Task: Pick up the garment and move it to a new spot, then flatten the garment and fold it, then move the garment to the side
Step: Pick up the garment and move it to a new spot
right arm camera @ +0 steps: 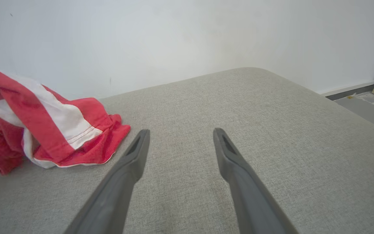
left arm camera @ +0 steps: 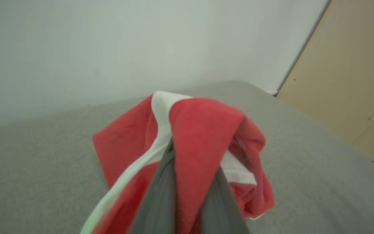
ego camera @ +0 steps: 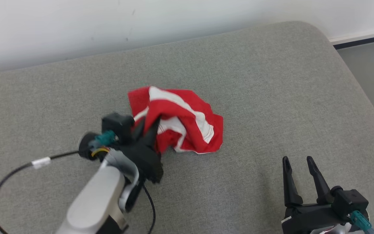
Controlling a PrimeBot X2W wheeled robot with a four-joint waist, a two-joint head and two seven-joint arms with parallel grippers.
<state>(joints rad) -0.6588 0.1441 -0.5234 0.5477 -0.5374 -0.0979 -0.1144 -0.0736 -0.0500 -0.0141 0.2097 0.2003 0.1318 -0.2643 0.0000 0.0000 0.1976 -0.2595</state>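
Observation:
The garment [ego camera: 180,120] is a crumpled red cloth with white stripes, lying bunched near the middle of the grey cushion. My left gripper [ego camera: 148,127] is shut on the garment's near-left fold. In the left wrist view a red fold of the garment [left arm camera: 203,136] drapes over the two pinched fingers [left arm camera: 161,195], hiding their tips. My right gripper [ego camera: 298,160] stands open over bare cushion at the lower right, apart from the cloth. In the right wrist view the garment [right arm camera: 44,126] lies to the left of my open right gripper [right arm camera: 179,131].
The grey cushion [ego camera: 271,81] spreads wide around the garment and ends at a white wall [ego camera: 109,22] behind. Its rounded right edge drops to a grey floor [ego camera: 368,65]. A black cable [ego camera: 11,172] trails from my left wrist. A tan panel [left arm camera: 352,81] stands beyond the cushion.

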